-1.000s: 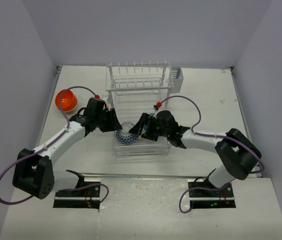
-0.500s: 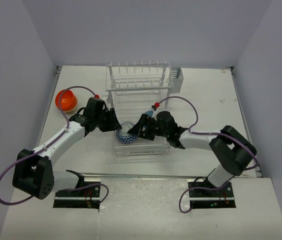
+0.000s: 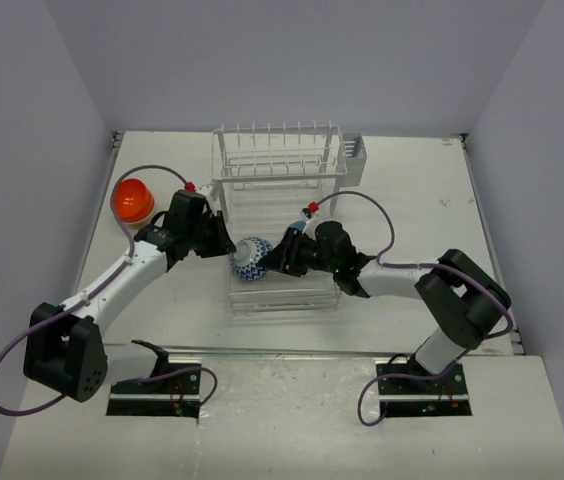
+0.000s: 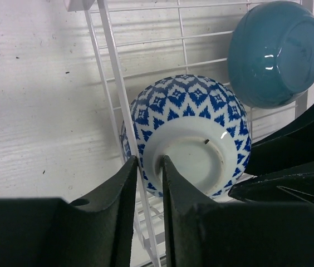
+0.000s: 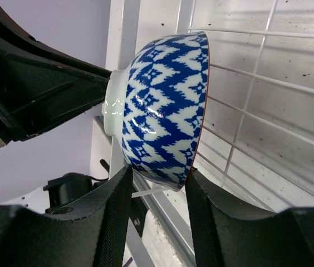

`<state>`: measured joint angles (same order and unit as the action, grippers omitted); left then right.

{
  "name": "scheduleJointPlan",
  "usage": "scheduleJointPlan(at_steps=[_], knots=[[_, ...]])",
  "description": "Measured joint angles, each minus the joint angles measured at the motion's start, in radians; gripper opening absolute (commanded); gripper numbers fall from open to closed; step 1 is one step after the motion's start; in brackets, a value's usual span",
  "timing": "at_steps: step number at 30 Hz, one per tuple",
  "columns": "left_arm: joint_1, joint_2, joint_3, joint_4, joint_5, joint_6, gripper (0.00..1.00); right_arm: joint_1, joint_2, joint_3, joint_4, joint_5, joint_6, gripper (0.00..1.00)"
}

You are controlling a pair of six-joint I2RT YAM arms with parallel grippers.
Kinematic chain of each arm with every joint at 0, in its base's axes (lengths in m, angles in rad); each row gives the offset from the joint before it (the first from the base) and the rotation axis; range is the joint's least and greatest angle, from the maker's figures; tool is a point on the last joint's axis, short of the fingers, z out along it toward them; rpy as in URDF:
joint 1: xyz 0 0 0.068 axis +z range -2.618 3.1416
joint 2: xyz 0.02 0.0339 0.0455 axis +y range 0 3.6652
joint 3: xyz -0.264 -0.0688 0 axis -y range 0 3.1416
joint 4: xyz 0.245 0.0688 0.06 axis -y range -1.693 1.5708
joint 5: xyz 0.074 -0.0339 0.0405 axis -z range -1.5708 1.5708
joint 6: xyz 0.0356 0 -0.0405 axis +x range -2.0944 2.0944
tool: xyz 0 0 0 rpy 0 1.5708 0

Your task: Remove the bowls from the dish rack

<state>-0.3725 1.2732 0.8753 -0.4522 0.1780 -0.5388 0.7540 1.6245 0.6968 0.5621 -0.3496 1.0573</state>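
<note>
status: blue-and-white bowl (image 3: 250,259) on edge over dish rack (image 3: 282,175) front, foot toward left gripper (image 4: 148,164), clamped on its foot ring; mouth toward right gripper (image 5: 154,183), jaws straddling the rim, i cannot confirm their grip

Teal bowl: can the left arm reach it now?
Probably not: left gripper is shut on the patterned bowl by its foot ring, and that bowl sits between it and the teal bowl.

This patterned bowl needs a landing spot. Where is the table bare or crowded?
The white tabletop is bare right of the white wire dish rack, out to the edge. Left, the glossy orange bowl and left arm take room. Crowded: the rack's front tray, around the blue-and-white patterned bowl.
</note>
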Motion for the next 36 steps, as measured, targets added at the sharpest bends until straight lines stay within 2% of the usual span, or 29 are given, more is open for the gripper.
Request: scheduleJointPlan(at_steps=[5,8,16,18,20,23,27,36], knots=[[0.002,-0.003,0.004,0.000,-0.007,0.009,0.00,0.004,0.040,0.032,0.025,-0.035,0.000,0.41],[0.005,-0.003,0.009,0.000,-0.012,0.013,0.00,0.005,0.069,0.053,0.050,-0.058,0.001,0.36],[0.005,0.006,0.020,0.011,-0.012,0.033,0.00,0.008,0.108,0.068,0.090,-0.072,-0.008,0.33],[0.005,0.013,0.020,0.023,-0.003,0.035,0.00,0.008,0.114,0.068,0.094,-0.077,-0.020,0.22],[0.006,0.017,0.023,0.035,-0.010,0.037,0.00,0.008,0.119,0.072,0.115,-0.093,-0.037,0.15],[0.011,0.021,0.027,0.055,-0.024,0.045,0.00,0.014,0.119,0.101,0.144,-0.104,-0.062,0.12],[0.011,0.031,0.028,0.051,-0.019,0.047,0.00,0.015,0.121,0.117,0.168,-0.114,-0.085,0.00],[0.012,0.037,0.028,0.054,-0.025,0.053,0.00,0.016,0.136,0.134,0.179,-0.124,-0.143,0.00]])
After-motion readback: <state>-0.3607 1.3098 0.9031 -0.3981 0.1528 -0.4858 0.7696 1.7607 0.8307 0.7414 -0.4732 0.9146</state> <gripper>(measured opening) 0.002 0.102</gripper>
